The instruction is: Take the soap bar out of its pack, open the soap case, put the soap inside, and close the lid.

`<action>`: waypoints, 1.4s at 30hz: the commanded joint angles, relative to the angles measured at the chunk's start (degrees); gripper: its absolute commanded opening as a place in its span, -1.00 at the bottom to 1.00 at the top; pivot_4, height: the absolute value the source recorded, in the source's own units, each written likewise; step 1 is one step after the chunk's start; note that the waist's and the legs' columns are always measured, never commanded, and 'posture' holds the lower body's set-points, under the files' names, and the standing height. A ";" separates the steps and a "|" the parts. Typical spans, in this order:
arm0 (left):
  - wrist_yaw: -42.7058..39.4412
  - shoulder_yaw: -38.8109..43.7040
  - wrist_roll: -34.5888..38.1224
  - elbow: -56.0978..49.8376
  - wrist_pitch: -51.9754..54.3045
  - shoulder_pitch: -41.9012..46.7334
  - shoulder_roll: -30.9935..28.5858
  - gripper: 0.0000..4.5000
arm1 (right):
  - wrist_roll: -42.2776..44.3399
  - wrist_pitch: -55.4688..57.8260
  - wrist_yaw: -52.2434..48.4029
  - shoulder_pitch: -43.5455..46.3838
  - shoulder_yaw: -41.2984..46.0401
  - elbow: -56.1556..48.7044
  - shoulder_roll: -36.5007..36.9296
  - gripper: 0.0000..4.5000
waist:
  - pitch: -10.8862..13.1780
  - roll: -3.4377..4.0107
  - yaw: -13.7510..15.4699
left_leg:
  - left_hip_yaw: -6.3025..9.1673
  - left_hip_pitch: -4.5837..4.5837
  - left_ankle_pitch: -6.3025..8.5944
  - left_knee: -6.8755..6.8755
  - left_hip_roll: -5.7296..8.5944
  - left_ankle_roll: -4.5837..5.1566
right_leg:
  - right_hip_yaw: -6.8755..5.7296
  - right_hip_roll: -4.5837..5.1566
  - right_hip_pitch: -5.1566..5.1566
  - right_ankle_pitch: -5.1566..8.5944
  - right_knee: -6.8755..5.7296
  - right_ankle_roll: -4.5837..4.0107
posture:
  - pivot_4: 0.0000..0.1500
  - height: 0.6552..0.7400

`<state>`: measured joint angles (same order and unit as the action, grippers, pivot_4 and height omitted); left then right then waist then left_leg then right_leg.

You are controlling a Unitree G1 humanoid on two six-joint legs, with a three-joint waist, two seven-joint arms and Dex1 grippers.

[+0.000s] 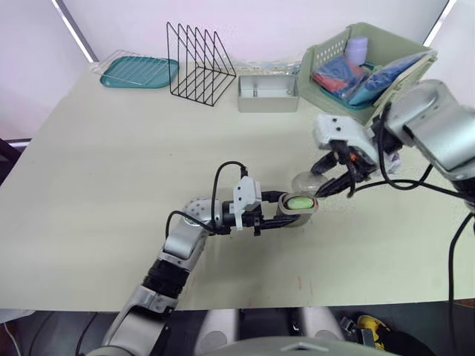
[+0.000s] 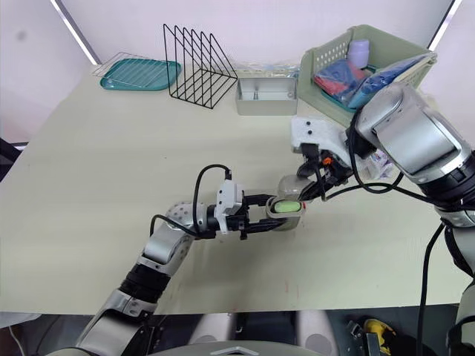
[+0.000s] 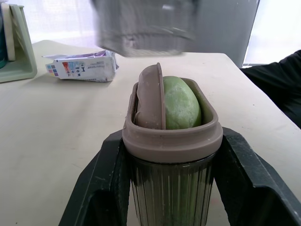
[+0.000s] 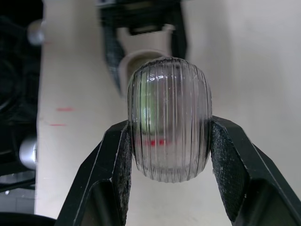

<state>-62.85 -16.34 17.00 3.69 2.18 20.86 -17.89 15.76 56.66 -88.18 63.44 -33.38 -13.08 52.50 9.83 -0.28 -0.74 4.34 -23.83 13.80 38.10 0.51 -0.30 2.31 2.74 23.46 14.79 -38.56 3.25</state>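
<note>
Though apart, one case (image 3: 172, 141), one lid (image 4: 170, 136)

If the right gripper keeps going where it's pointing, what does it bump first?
Probably the open soap case with the green soap, held in the left gripper. The clear lid the right gripper carries would touch first, though the gap is unclear.
</note>
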 commanded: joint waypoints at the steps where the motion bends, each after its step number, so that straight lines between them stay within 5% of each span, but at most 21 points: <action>1: 0.15 0.18 -0.75 0.97 -0.21 0.52 -0.16 -0.15 | 0.83 0.89 0.90 0.25 1.81 -2.21 -0.27 -0.21 | 0.00 0.00 -0.03 | -0.01 0.00 0.00 0.00 0.00 0.00 | 0.00 0.00 0.00 0.00 -0.01 0.00 | 1.00 1.00; 42: 1.78 0.22 -0.88 -0.59 -0.12 -0.26 -0.29 -0.15 | -7.37 3.32 6.57 -6.46 -9.14 -2.91 -6.20 -0.21 | -0.68 -0.33 -0.34 | 0.02 0.36 0.00 -0.10 -0.06 0.00 | -0.03 -0.05 -0.28 0.01 0.05 -0.01 | 1.00 1.00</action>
<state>-61.41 -16.32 16.90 3.93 2.76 20.32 -18.20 9.06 58.15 -82.04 59.75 -35.76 -17.88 46.98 9.15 -0.61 -1.07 4.36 -23.35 13.81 37.94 0.44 -0.30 2.29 2.68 23.10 14.80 -38.49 3.24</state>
